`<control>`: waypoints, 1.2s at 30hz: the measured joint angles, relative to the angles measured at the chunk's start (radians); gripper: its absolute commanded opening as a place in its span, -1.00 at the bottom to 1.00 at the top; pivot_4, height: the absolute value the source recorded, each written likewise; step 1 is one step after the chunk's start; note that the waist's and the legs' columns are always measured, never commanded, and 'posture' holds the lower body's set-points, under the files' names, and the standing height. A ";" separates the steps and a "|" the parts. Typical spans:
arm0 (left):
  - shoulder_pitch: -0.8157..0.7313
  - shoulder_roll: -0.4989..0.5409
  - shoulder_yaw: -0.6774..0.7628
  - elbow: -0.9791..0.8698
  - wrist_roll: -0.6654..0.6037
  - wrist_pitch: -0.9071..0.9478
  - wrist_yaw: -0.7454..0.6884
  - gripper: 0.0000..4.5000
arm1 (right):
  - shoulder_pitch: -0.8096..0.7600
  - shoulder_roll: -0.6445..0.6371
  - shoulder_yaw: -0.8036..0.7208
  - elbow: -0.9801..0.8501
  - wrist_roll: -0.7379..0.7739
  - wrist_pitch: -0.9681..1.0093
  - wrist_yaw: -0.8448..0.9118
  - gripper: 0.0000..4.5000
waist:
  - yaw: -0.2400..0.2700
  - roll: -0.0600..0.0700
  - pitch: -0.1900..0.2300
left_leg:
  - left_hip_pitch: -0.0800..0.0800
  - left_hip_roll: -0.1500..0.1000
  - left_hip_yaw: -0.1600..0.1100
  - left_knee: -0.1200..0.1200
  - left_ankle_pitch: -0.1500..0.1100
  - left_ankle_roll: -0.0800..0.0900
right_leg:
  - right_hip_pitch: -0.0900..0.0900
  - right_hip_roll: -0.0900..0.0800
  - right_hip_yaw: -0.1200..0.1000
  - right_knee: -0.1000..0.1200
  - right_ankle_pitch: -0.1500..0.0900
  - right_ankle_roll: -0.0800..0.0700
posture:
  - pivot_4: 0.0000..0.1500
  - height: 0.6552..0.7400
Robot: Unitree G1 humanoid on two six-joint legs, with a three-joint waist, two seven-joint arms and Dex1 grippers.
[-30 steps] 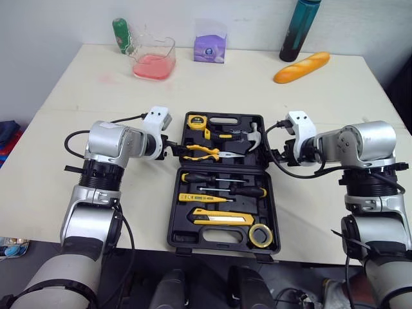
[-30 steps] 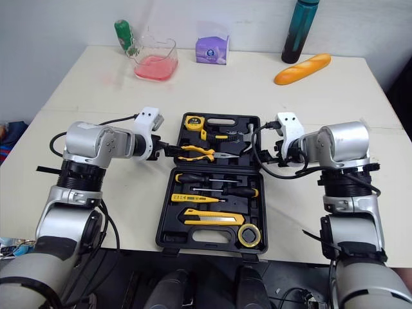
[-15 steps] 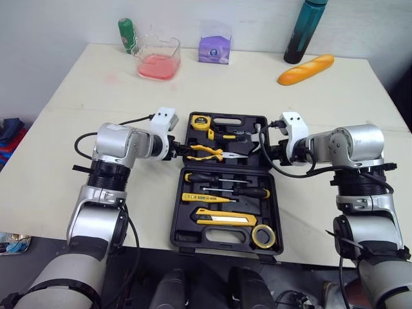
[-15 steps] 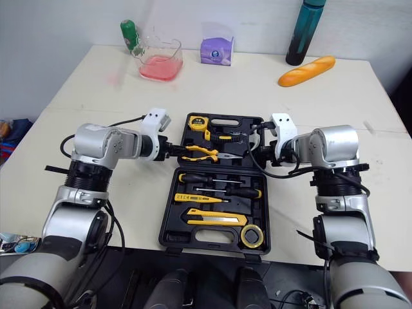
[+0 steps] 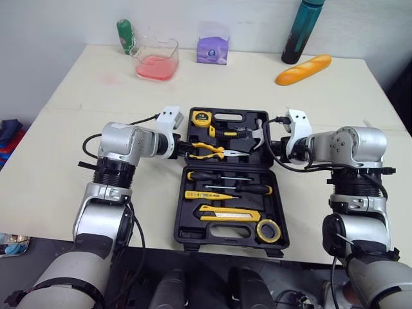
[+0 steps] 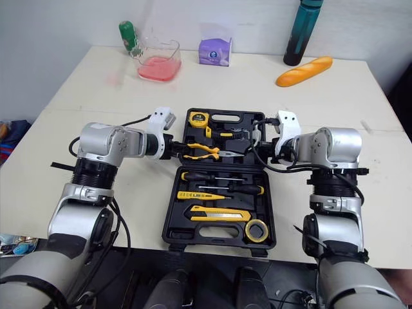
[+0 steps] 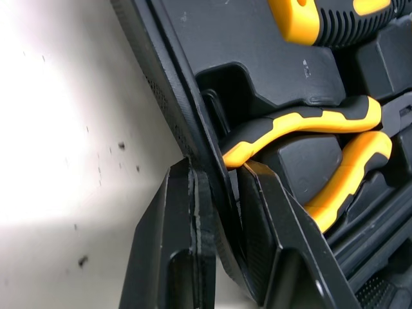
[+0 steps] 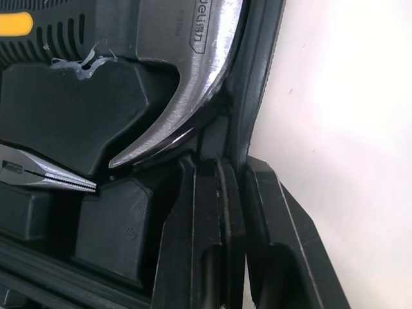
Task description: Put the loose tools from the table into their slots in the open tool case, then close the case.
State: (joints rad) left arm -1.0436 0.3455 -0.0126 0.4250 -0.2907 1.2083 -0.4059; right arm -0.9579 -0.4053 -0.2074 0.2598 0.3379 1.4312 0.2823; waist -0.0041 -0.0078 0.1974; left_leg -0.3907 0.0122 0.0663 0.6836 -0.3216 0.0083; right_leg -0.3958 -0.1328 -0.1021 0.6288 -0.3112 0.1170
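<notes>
The black tool case point(image 5: 181, 212) lies open in front of me. Its far half holds a tape measure point(image 5: 201, 118), a hammer point(image 5: 252, 136) and yellow-handled pliers point(image 5: 209, 151). The near half holds screwdrivers point(image 5: 225, 177), a utility knife point(image 5: 228, 214) and a tape roll point(image 5: 268, 230). My left gripper point(image 5: 182, 148) is shut on the left side wall of the far half. In the left wrist view the left gripper point(image 7: 219, 170) has one finger on each side of the wall, beside the pliers' handles point(image 7: 302, 122). My right gripper point(image 5: 270, 147) is shut on the right side wall. In the right wrist view the right gripper point(image 8: 228, 167) sits beside the hammer's claw point(image 8: 187, 109).
Along the table's far edge stand a green bottle point(image 5: 123, 35), a clear container with pink contents point(image 5: 154, 61), a purple box point(image 5: 212, 50) and a dark teal bottle point(image 5: 299, 32). A bread loaf point(image 5: 302, 69) lies near the teal bottle. Bare tabletop point(image 5: 58, 167) flanks the case.
Both grippers have closed from wide open onto the side walls of the case's far half. The head camera has shifted slightly.
</notes>
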 measured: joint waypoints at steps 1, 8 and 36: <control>0.003 -0.003 0.006 0.002 0.000 -0.017 0.005 -0.87 | 0.002 0.007 -0.002 -0.005 0.000 -0.012 -0.007 -1.00 | -0.001 0.000 0.000 | 0.000 0.000 0.000 0.000 0.000 0.000 | 0.000 0.000 0.000 0.000 0.000 0.000 | 1.00 1.00; 0.040 -0.019 0.057 0.002 0.003 -0.234 0.034 -0.90 | 0.078 0.075 -0.042 -0.081 -0.004 -0.247 -0.039 -1.00 | -0.009 0.000 0.000 | -0.003 0.000 0.000 -0.002 0.000 0.000 | -0.006 0.001 0.001 0.000 0.000 0.000 | 1.00 1.00; 0.507 0.108 -0.052 -0.051 0.267 -1.477 -0.026 -1.00 | 0.585 -0.215 0.329 0.185 -0.646 -2.246 -0.109 -1.00 | -0.026 -0.001 -0.001 | 0.014 0.005 0.007 -0.005 0.002 0.001 | 0.005 -0.001 0.004 -0.001 0.004 -0.001 | 1.00 1.00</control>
State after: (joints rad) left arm -0.5365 0.4540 -0.0645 0.3736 -0.0233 -0.2684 -0.4320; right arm -0.3730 -0.6202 0.1214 0.4450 -0.3080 -0.8151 0.1736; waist -0.0304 -0.0090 0.1967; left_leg -0.3769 0.0174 0.0734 0.6782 -0.3200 0.0095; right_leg -0.3912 -0.1337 -0.0985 0.6282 -0.3077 0.1156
